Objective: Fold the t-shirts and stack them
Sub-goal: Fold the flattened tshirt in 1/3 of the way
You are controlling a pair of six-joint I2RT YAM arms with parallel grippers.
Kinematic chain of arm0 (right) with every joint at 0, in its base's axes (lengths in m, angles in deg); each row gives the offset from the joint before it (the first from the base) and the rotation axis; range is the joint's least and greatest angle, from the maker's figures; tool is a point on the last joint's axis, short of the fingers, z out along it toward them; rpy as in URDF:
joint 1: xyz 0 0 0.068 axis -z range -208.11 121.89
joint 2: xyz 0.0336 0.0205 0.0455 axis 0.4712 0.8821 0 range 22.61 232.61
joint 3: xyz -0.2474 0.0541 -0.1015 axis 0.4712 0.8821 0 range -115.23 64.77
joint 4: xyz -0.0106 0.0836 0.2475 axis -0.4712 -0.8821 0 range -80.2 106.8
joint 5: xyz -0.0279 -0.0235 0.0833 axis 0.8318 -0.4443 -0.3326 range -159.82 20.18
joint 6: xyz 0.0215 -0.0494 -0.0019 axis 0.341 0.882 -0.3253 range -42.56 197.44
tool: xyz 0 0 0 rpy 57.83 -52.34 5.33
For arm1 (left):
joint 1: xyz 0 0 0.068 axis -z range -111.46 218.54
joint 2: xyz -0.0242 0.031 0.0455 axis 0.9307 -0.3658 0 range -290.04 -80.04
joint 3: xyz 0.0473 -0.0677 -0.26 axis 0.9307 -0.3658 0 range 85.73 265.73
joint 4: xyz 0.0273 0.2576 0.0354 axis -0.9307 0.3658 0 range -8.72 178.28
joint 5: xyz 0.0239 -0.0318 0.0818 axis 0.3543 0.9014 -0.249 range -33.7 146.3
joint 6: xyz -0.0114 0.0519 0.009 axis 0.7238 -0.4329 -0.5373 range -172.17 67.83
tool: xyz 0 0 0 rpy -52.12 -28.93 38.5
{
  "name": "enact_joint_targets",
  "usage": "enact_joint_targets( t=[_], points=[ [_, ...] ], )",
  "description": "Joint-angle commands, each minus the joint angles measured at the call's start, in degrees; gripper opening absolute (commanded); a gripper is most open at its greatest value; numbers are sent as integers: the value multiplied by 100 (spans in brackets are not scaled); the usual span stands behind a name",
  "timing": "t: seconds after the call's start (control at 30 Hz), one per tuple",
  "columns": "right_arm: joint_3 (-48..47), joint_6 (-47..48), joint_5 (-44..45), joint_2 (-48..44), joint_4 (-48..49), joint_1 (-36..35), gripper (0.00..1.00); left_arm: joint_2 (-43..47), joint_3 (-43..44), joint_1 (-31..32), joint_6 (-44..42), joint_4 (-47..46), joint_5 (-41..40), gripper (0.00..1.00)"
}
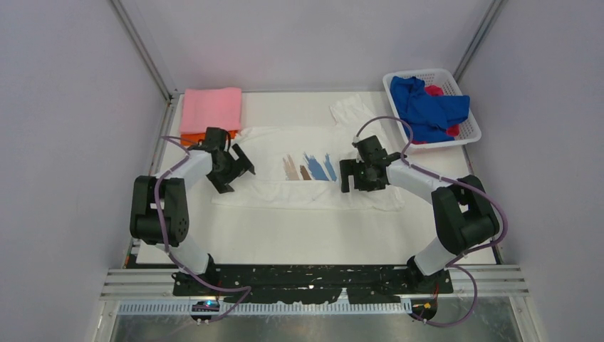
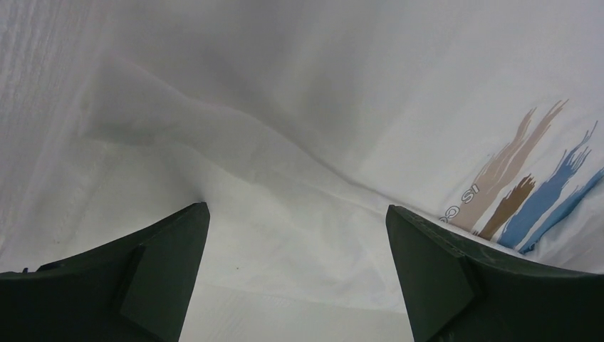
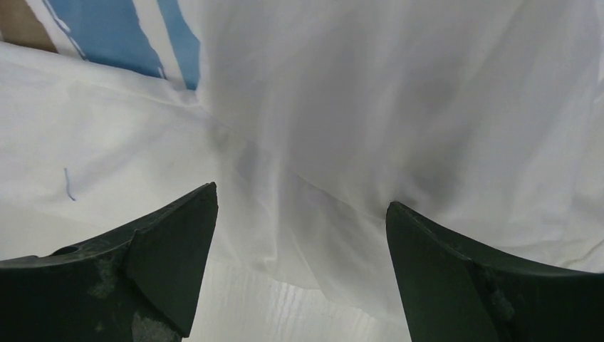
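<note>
A white t-shirt (image 1: 299, 146) with blue and brown brush strokes lies spread across the middle of the table, its near part folded over. My left gripper (image 1: 233, 173) hovers open over its left side, the cloth (image 2: 285, 142) below and nothing between the fingers. Over the shirt's right side my right gripper (image 1: 358, 178) stands open above the cloth edge (image 3: 342, 235). A folded pink t-shirt (image 1: 211, 109) rests on an orange one (image 1: 192, 140) at the back left. Blue (image 1: 427, 107) and red (image 1: 434, 91) t-shirts lie crumpled in the basket.
A white lattice basket (image 1: 469, 114) stands at the back right corner. Grey walls close in the table on three sides. The black arm mounting rail (image 1: 313, 278) runs along the near edge.
</note>
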Motion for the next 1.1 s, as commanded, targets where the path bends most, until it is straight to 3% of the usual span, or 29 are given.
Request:
enact_joint_targets(
  t=[0.0, 0.2, 0.63, 1.07],
  points=[
    [401, -302, 233, -46, 251, -28, 95, 7, -273, 104, 91, -194, -99, 100],
    [942, -641, 789, -329, -243, -25, 95, 408, -818, 264, 156, -189, -135, 100],
    [1714, -906, 429, -1464, -1335, -180, 95, 1820, -2469, 688, 582, 78, -260, 99],
    [2016, -1157, 383, -1866, -1996, -415, 95, 3143, -3343, 1112, 942, 942, -455, 99]
  ],
)
